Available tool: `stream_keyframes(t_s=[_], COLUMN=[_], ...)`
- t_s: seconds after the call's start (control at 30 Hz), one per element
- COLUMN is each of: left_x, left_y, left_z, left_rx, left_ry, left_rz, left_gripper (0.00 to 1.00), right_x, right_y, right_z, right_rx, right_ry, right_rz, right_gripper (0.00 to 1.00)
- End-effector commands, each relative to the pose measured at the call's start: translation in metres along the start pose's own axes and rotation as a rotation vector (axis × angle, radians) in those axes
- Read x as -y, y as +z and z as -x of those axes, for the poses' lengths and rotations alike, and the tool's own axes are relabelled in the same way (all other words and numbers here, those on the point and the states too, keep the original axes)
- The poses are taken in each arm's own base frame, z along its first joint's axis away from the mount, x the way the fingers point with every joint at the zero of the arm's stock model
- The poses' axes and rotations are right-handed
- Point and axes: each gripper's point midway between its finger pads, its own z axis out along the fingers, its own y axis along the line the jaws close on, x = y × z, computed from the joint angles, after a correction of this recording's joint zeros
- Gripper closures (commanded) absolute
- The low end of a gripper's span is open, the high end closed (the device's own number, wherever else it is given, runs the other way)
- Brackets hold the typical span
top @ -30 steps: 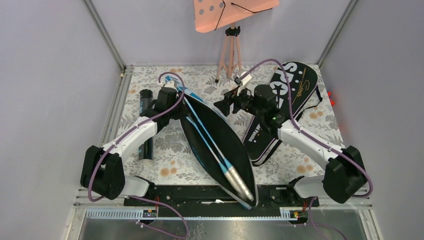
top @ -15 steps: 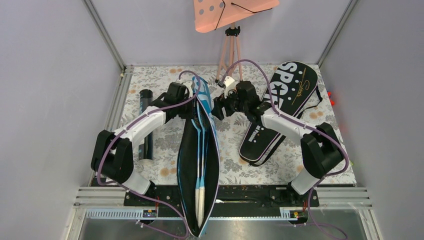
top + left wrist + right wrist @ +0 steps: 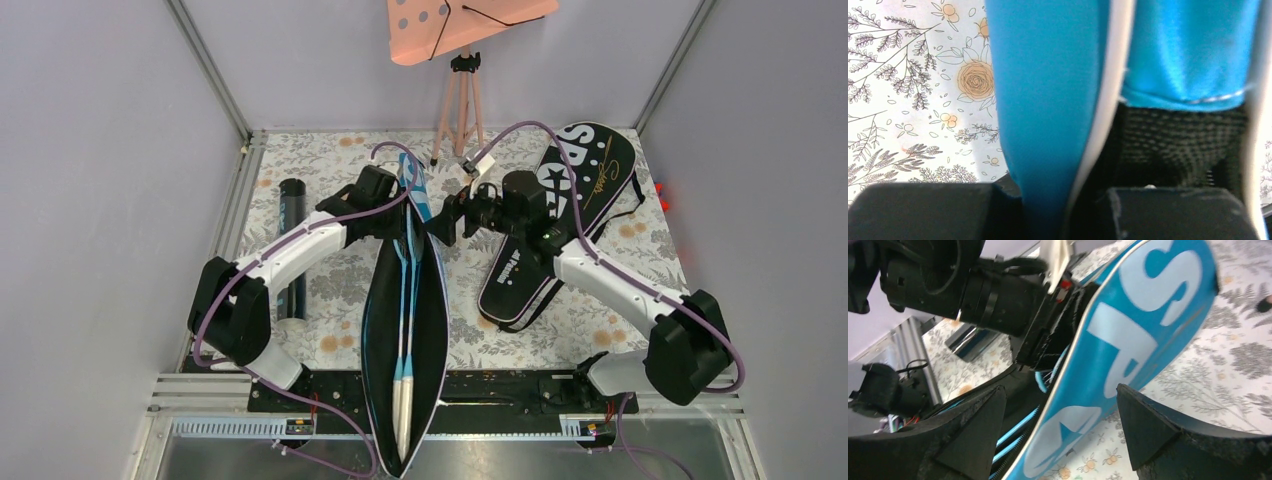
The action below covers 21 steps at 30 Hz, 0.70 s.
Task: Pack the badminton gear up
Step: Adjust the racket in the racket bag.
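Note:
The blue SPORT bag [image 3: 430, 310] lies open lengthwise down the middle of the table, its near end hanging past the front rail. Two rackets [image 3: 405, 290] lie inside it, handles toward me. My left gripper [image 3: 392, 200] is at the bag's far end, shut on the blue edge [image 3: 1048, 100] with its white piping. My right gripper [image 3: 440, 222] stands open just right of that end. In the right wrist view the lettered flap [image 3: 1128, 340] passes between the spread fingers [image 3: 1148, 425] without touching them. The black SPORT bag [image 3: 570, 190] lies at the right. A black tube [image 3: 291, 205] lies at the left.
A pink perforated board on a tripod [image 3: 458, 90] stands at the far edge, just behind both grippers. Grey walls close in left, right and back. The black tube passes under my left arm. The black bag's strap [image 3: 540, 310] trails toward the front.
The blue bag has swung from a diagonal to straight along the table, its near end now over the front rail. My left gripper moved right with it. My right gripper's fingers spread wider.

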Motion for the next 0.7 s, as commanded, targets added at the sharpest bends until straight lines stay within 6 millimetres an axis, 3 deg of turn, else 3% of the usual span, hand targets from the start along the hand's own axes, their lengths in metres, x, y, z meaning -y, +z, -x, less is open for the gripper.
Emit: stream_keyframes(t_s=[0.0,0.13,0.27,0.33,0.43,0.67], left_x=[0.012,0.005,0.007,0.001,-0.005,0.007], left_y=[-0.010,-0.006,-0.005,-0.008,-0.014,-0.044], left_z=[0.025,0.029,0.022,0.017,0.004,-0.031], left_rx=[0.094,0.097,0.079,0.081,0.076,0.043], left_ry=[-0.023,-0.033,-0.008,0.002,0.007,0.000], left_rz=[0.004,0.065,0.051,0.066,0.064,-0.089], left_gripper=[0.95,0.95,0.92,0.86,0.65,0.45], right_x=[-0.017,-0.010,0.023,0.038,0.045,0.048], right_y=[0.017,0.035,0.039,0.033,0.026,0.029], right_z=[-0.031,-0.055,-0.076,-0.084,-0.090,-0.101], right_rx=[-0.086,-0.195,-0.244,-0.248,-0.240,-0.258], right_ry=[0.045,0.035,0.038,0.033,0.014,0.026], right_rz=[0.081,0.025,-0.158,-0.241,-0.279,-0.280], right_gripper=[0.12,0.17,0.78,0.94,1.00,1.00])
